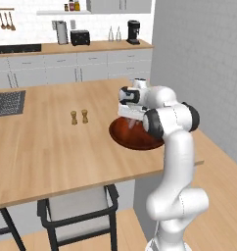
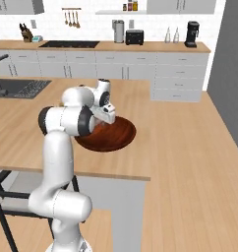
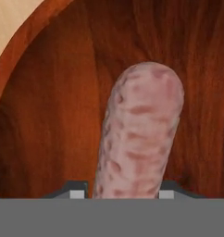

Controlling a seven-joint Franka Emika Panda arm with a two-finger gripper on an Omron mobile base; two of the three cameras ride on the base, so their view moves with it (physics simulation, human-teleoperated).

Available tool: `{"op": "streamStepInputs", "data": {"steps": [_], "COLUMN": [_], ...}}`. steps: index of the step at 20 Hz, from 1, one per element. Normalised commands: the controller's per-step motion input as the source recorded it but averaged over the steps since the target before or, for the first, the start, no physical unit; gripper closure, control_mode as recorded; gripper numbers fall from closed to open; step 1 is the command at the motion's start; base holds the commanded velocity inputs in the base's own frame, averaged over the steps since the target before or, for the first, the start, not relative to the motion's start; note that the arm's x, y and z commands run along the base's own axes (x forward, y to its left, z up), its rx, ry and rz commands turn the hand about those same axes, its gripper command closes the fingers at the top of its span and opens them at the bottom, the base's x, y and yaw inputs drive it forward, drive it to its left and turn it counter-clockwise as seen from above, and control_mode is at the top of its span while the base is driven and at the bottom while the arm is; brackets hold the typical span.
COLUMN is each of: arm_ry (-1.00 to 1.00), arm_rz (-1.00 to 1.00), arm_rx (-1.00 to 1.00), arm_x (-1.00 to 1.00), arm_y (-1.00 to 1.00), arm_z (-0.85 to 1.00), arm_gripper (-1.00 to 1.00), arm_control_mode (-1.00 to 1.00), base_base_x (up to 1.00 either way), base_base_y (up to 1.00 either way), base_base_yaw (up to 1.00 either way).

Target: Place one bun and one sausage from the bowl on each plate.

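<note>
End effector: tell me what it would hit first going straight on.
The sausage sits between the end effector fingertips; straight ahead comes the bowl floor, though depth is unclear.

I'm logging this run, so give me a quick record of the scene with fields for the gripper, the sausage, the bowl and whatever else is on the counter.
gripper: low over the bowl, one finger on each side of the sausage; whether it is clamped cannot be told
sausage: pale pink and mottled, reaching out from between the fingers over the bowl's floor
bowl: wide, dark red-brown, near the counter's edge
counter: light wood island
shakers: two small ones, upright, side by side, left of the bowl
</note>
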Motion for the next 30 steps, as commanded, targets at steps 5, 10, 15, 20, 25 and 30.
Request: {"op": "streamStepInputs", "data": {"steps": [5,10,15,20,25,30], "arm_ry": [-0.02,-0.13,-0.11,-0.04,0.00,0.03], "arm_rz": [0.01,0.04,0.07,0.12,0.07,0.00], "arm_rx": [-0.10,-0.12,-0.04,0.00,0.01,0.01], "arm_x": [-1.00,-1.00,-1.00,-1.00,-1.00,-0.04], "arm_y": [0.00,0.05,0.05,0.02,0.00,0.00], "arm_z": [0.85,0.69,0.41,0.25,-0.06,-0.02], "arm_gripper": [1.00,1.00,1.00,1.00,1.00,1.00], "arm_control_mode": [-1.00,-1.00,-1.00,-1.00,-1.00,-1.00], "base_base_x": [0.00,0.00,0.00,0.00,0.00,0.00], "base_base_y": [0.00,0.00,0.00,0.00,0.00,0.00], "base_base_yaw": [0.00,0.00,0.00,0.00,0.00,0.00]}}
